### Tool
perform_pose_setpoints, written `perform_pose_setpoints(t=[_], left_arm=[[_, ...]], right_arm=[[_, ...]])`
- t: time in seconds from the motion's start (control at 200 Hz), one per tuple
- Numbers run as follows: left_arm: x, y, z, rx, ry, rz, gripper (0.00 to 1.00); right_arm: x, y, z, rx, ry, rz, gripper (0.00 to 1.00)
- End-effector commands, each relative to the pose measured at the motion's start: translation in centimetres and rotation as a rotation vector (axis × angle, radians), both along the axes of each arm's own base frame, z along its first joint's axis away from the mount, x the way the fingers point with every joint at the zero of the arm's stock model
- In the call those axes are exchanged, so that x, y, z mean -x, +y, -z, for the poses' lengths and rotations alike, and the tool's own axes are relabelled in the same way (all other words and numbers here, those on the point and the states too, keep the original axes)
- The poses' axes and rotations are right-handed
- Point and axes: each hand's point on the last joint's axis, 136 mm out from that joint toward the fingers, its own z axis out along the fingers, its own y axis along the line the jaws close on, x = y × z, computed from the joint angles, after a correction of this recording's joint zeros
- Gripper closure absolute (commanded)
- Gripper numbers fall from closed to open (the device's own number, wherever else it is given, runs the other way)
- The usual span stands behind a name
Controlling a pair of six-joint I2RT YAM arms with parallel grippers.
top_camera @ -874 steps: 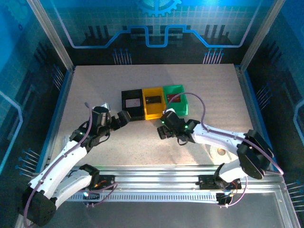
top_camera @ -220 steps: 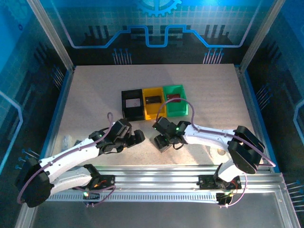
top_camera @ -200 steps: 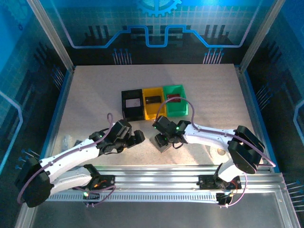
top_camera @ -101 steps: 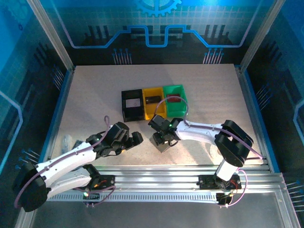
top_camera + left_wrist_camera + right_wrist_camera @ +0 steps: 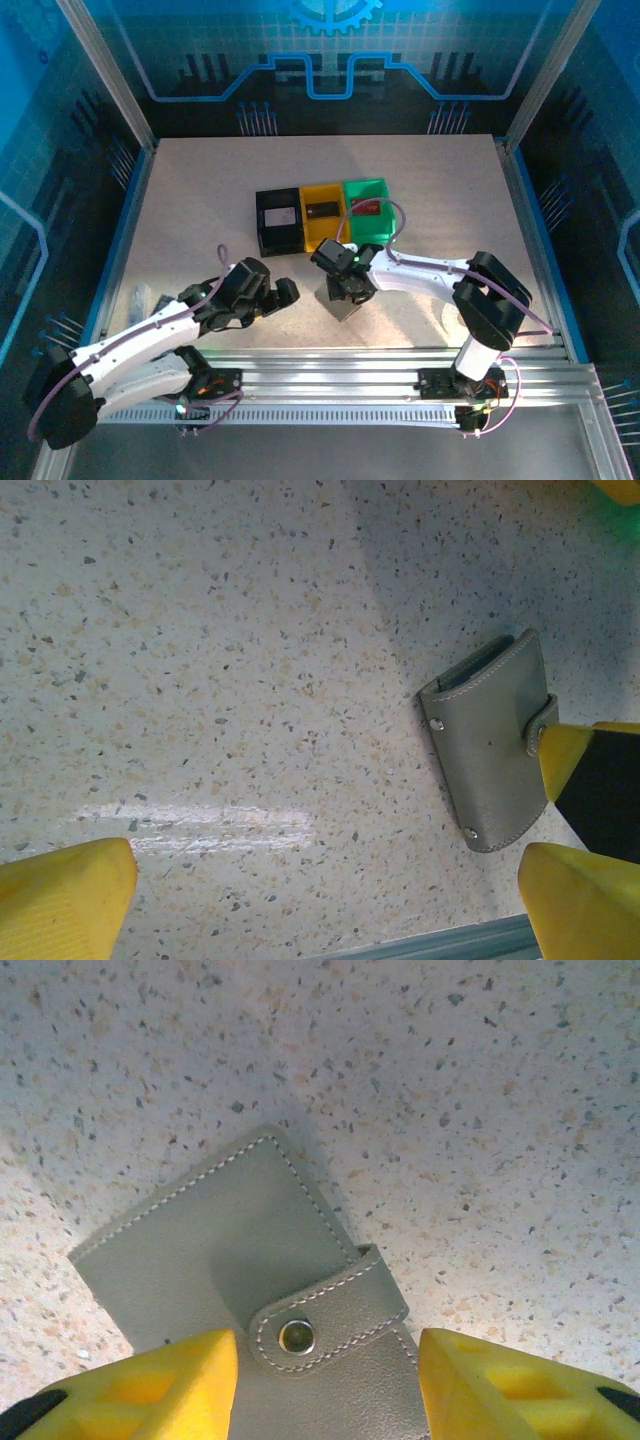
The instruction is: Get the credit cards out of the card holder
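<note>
The closed card holder point(image 5: 230, 1250) is straddled on the surface point(image 5: 500, 1080) by the half-spread right tool point(image 5: 328, 1360); the left tool point(image 5: 320, 885) is held fully spread.

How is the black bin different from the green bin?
The black bin sits at the left end of the row; the green bin sits at the right end. The black bin holds a pale card; the green bin holds a red card. Both are open boxes touching the yellow bin between them.
</note>
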Motion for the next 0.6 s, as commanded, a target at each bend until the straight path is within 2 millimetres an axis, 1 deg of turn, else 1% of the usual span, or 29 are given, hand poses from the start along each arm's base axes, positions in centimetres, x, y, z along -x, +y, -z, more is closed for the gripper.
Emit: perform_pose_setpoints(t=[0.0, 0.145, 0.235, 0.28, 0.37, 0.595], left_arm=[[0.4, 0.6, 0.2, -0.031, -0.002, 0.006, 0.01], [0.4, 0.6, 0.1, -0.032, -0.005, 0.01, 0.01], [0.4, 0.6, 0.0, -0.031, -0.006, 0.013, 0.01], [0.4, 0.6, 0.0, -0.031, -0.008, 0.011, 0.01], [0.5, 0.8, 0.0, -0.032, -0.011, 0.009, 0.01], [0.6, 0.9, 0.1, -0.031, -0.009, 0.008, 0.01]], right_arm=[[0.4, -0.8, 0.5, 0.032, 0.033, 0.095, 0.49], [0.8, -0.3, 0.8, 0.012, 0.063, 0.135, 0.51], [1.0, -0.5, 0.9, 0.023, 0.082, 0.178, 0.54], [1.0, -0.4, 1.0, 0.02, 0.085, 0.19, 0.54], [1.2, -0.2, 1.2, 0.012, 0.09, 0.205, 0.51], [0.9, 0.4, 1.7, -0.002, 0.091, 0.24, 0.51]])
